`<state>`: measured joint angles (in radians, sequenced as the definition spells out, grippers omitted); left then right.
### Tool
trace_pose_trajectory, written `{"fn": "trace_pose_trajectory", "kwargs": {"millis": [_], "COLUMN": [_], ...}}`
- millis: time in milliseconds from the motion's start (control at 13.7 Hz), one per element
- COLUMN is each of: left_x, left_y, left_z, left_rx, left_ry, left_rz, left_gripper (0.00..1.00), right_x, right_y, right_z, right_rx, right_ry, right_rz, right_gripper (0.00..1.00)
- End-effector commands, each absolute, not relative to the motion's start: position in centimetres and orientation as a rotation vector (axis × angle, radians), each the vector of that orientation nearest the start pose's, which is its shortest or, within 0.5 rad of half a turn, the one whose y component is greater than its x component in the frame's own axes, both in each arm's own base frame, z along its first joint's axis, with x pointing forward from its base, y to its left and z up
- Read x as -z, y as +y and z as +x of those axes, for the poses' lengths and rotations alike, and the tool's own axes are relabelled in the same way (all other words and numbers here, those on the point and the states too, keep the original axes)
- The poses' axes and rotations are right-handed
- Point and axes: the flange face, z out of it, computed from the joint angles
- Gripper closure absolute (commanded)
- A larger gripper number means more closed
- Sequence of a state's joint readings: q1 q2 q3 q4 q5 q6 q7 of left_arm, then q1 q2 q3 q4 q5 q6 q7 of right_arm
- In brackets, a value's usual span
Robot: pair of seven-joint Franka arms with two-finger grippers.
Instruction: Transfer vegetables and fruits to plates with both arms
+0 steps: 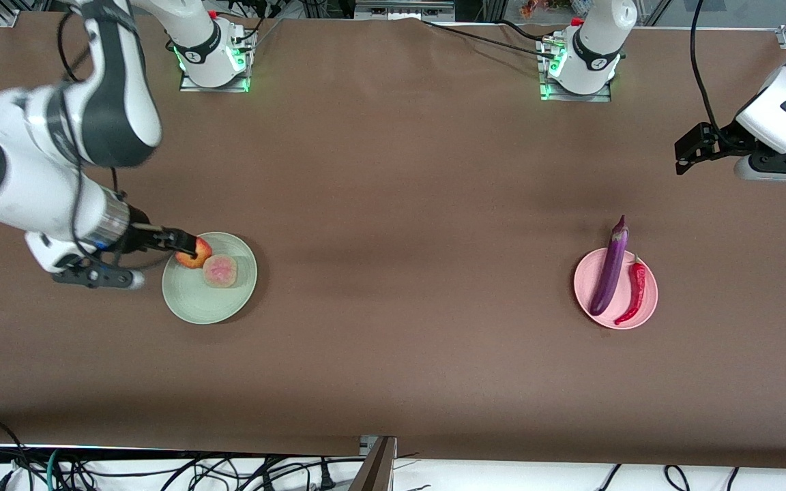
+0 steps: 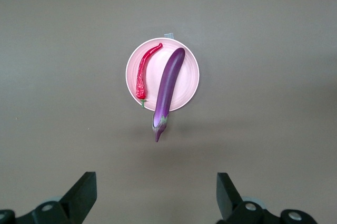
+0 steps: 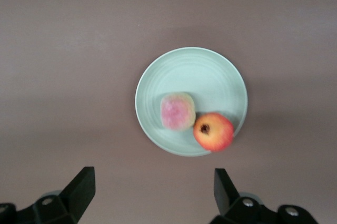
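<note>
The red-yellow apple point(image 1: 196, 256) and the pale pink-blushed fruit point(image 1: 220, 271) lie side by side on the mint green plate point(image 1: 202, 303). My right gripper point(image 1: 185, 243) hangs open and empty over that plate's edge; its wrist view shows the gripper point(image 3: 152, 174), plate point(image 3: 210, 71), apple point(image 3: 213, 131) and pale fruit point(image 3: 177, 111). The purple eggplant point(image 1: 610, 269) and red chili point(image 1: 634, 292) lie on the pink plate point(image 1: 584, 283), the eggplant's stem end overhanging the rim. My left gripper point(image 1: 681, 158) is open, up over bare table; its wrist view shows the gripper point(image 2: 156, 179), eggplant point(image 2: 168, 87), chili point(image 2: 143, 74) and plate point(image 2: 188, 82).
Brown cloth covers the table point(image 1: 400, 273). The two arm bases point(image 1: 212, 54) point(image 1: 580, 65) stand along the edge farthest from the front camera. Loose cables point(image 1: 161, 470) and a metal bracket point(image 1: 374, 464) lie past the nearest edge.
</note>
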<state>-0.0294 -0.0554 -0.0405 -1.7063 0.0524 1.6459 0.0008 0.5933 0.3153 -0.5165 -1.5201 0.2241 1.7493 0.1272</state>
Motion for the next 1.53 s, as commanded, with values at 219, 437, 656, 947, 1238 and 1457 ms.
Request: {"fn": "trace_pose_trajectory", "kwargs": {"millis": [219, 437, 656, 947, 1238, 1457], "left_x": [-59.9, -60.0, -60.8, -60.8, -60.9, -61.4], "left_y": [-3.9, -3.8, -4.3, -4.2, -4.3, -4.4], "left_z": [53.7, 53.7, 53.8, 53.4, 53.5, 53.5], "left_rx": [-0.013, -0.010, 0.016, -0.028, -0.026, -0.012], "left_ry": [0.139, 0.137, 0.141, 0.152, 0.152, 0.159], "left_rz": [-3.103, -3.104, -3.102, -3.092, -3.093, -3.093], "left_gripper": [0.00, 0.00, 0.00, 0.00, 0.00, 0.00], "right_x": [-56.7, -57.7, -57.9, -58.2, -58.0, -58.2], "right_y": [7.9, 6.1, 6.7, 7.2, 7.8, 7.6], "right_z": [56.3, 55.6, 55.0, 55.2, 55.4, 55.9], "right_rx": [-0.053, -0.063, -0.053, -0.037, -0.033, -0.028], "right_ry": [0.017, 0.030, 0.005, -0.022, -0.035, -0.035], "right_rz": [-3.123, -3.122, -3.143, -3.176, -3.183, -3.183], "right_gripper": [0.00, 0.00, 0.00, 0.00, 0.00, 0.00]}}
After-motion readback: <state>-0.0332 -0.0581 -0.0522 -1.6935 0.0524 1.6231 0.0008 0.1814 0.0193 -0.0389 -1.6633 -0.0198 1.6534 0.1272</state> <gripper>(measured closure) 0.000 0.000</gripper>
